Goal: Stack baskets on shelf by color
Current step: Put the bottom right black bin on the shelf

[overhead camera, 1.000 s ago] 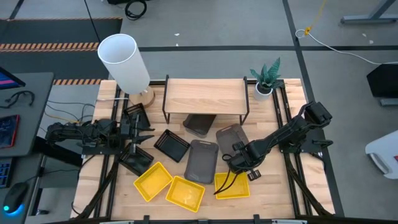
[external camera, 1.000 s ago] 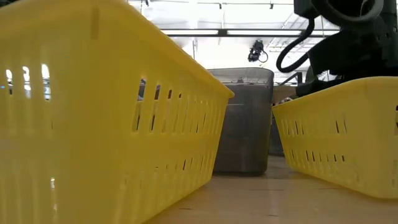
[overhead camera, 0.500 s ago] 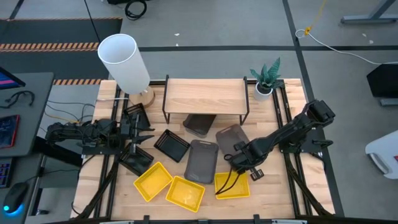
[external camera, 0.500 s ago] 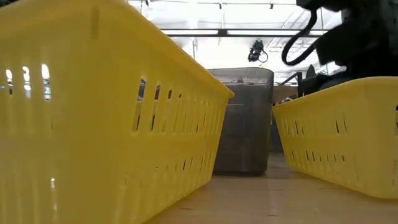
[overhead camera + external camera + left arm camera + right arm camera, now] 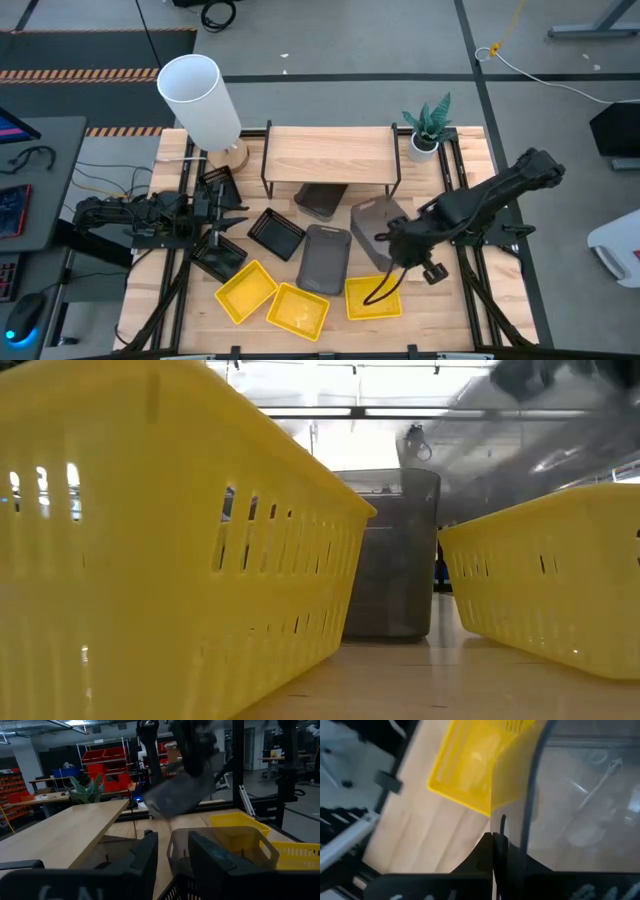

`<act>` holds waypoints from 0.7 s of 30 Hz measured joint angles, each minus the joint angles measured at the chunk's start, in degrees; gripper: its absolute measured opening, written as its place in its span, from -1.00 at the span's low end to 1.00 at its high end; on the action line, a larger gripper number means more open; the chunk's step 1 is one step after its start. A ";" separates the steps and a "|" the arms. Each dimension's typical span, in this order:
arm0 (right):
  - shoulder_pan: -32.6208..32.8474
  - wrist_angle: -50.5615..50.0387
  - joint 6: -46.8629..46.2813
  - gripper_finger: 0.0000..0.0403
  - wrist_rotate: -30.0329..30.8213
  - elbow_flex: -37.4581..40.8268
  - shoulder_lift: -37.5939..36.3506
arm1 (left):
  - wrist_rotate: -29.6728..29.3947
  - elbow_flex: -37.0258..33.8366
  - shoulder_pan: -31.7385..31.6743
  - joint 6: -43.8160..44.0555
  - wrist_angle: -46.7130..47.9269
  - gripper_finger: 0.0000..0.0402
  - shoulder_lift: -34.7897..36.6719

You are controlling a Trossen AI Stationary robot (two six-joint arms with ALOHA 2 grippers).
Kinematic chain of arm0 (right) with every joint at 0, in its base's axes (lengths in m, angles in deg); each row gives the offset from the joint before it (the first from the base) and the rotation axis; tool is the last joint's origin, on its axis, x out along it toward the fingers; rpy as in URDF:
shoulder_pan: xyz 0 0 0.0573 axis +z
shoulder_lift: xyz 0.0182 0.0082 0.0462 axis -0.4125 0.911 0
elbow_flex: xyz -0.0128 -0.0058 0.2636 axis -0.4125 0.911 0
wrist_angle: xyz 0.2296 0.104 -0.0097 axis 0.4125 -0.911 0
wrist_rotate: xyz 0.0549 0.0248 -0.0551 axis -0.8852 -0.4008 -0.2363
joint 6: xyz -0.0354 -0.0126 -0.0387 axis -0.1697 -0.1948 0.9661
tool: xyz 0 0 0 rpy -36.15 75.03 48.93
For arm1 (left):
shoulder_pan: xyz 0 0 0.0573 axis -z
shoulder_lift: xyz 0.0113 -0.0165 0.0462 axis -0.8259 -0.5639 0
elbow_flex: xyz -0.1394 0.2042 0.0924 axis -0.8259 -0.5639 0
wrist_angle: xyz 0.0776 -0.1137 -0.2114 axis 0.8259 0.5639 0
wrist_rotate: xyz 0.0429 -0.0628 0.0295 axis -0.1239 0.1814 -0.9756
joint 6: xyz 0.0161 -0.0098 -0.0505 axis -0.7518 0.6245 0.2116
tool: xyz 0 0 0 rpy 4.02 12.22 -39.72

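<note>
While lifted | right tool (image 5: 392, 243) pinches grey basket (image 5: 375, 220) rim | beside shelf (image 5: 330, 155) front edge

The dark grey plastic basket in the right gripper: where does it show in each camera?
High: dark grey plastic basket right of centre, tilted, held by the right gripper.
Low: probably the blurred grey shape, upper right.
Left wrist: blurred, in the air, upper middle.
Right wrist: translucent grey wall across the right half.
Shared landmark: the yellow plastic basket by it.

Right gripper (image 5: 392, 243) clamped, raised
</note>
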 joint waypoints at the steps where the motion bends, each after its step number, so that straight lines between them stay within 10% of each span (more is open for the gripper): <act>1: -0.01 -0.95 -0.07 -0.98 0.09 -1.60 -0.77 | 0.00 0.00 0.00 0.02 0.00 -0.43 0.00; 9: -4.92 -11.59 -2.92 -0.98 13.40 -15.94 -0.62 | 0.00 0.00 0.00 0.00 0.00 -0.43 0.00; 21: -24.83 -14.76 6.18 -0.98 17.34 -23.74 8.87 | 0.01 -0.01 0.00 0.02 -0.04 -0.43 0.00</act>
